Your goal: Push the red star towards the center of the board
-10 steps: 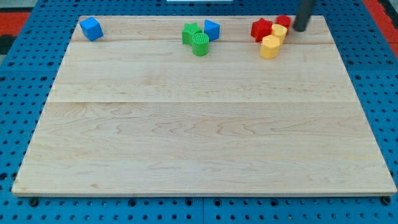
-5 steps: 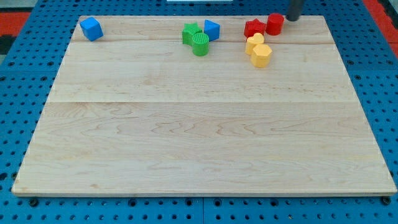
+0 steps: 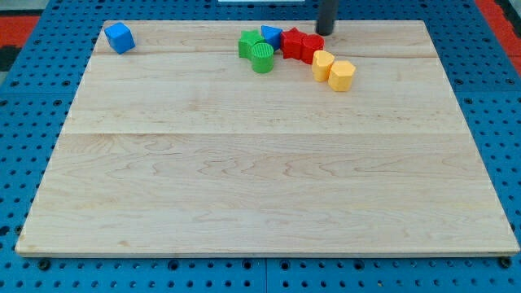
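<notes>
Pale wooden board [image 3: 260, 163] with fine grain, on blue pegboard. Blue cube [image 3: 120, 37] alone at top left. Green star [image 3: 250, 42], ribbed green cylinder [image 3: 262, 59], blue block [image 3: 272, 35] clustered. Red star [image 3: 292, 42] at top edge (far from center), touching red cylinder [image 3: 311, 47]. Two yellow blocks [image 3: 334, 70] just beside. My tip [image 3: 326, 32] (plain rod, no pincer) near red cylinder.

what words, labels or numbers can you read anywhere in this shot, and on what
None: no text, number or sign shows anywhere.
The wooden board is bare grain.
The blue pegboard around it has only holes.
The red star, the other coloured blocks and my tip carry no markings.
</notes>
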Available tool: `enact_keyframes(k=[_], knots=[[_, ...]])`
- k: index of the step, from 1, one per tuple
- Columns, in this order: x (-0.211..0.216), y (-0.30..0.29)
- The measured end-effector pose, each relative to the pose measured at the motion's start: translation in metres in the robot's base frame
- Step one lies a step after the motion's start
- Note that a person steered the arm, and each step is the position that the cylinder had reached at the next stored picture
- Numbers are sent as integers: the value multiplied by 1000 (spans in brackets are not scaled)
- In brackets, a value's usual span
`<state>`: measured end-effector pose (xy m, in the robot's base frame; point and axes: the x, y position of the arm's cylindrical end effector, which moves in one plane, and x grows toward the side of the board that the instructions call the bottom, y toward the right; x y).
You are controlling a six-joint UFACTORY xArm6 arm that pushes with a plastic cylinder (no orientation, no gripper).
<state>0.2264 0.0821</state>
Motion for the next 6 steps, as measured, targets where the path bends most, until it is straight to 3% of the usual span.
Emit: enact_keyframes(k=[1,2,3,4,5,6], knots=[[67,-46],[73,-59],[16,0],[-27,-25],[-11,-81],[38,-80]])
